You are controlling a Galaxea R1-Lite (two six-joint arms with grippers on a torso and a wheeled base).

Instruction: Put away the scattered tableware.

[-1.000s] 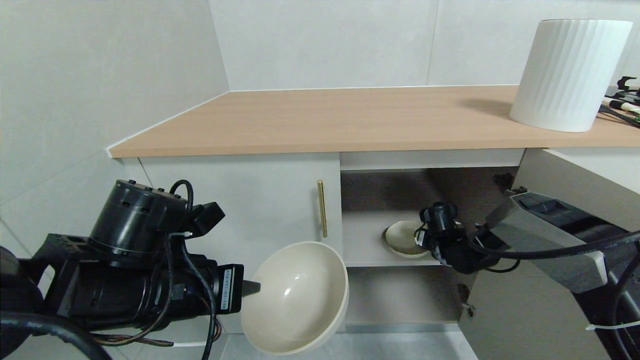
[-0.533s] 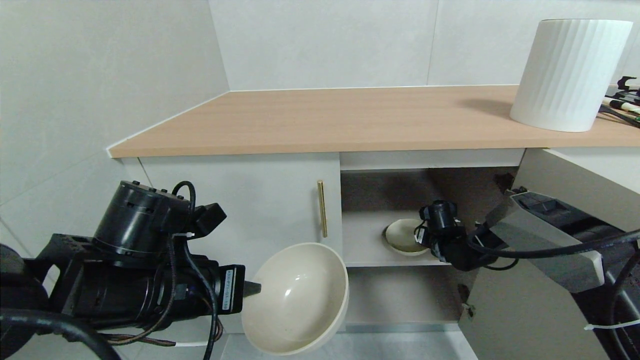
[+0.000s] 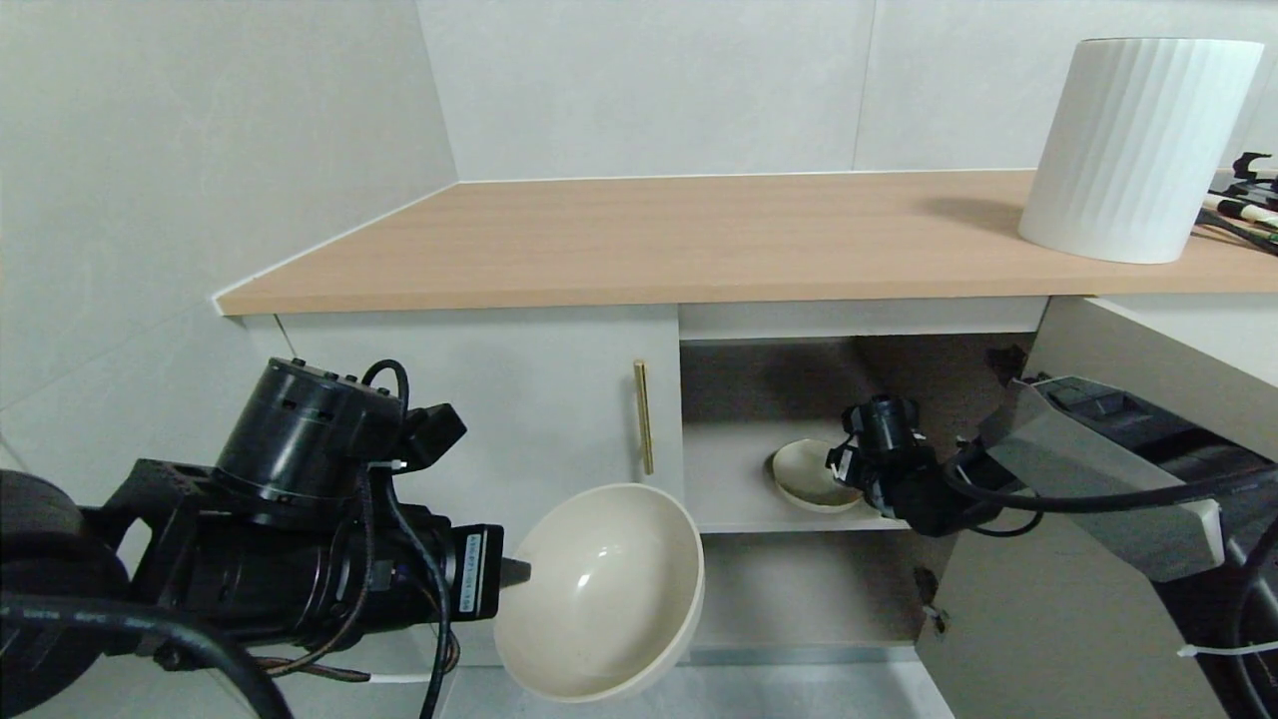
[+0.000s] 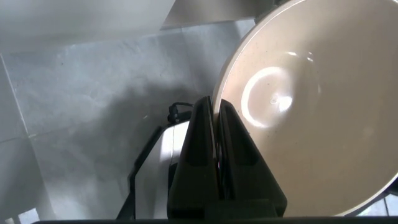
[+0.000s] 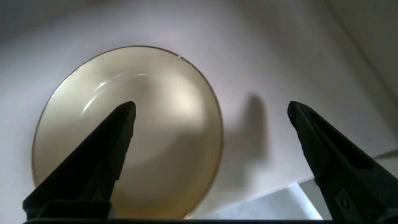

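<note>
The left jaws pinch shut on the rim of the bowl (image 3: pixel 599 589), held tilted low and left of the cabinet shelf (image 3: pixel 724 494), outside it, while the right jaws gape wide and empty just beside the plate (image 3: pixel 807 474) lying on that shelf.

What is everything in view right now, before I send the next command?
bowl: one, cream, held tilted in front of the closed door
plate: one, cream, on the shelf of the open cabinet
ribbed container: one, white, right end of the countertop
handle: one, brass, upright on the closed door
small tools: count unclear, mostly black, countertop's right edge
left gripper: black, shut on the bowl's rim
right gripper: black, open, facing the plate
</note>
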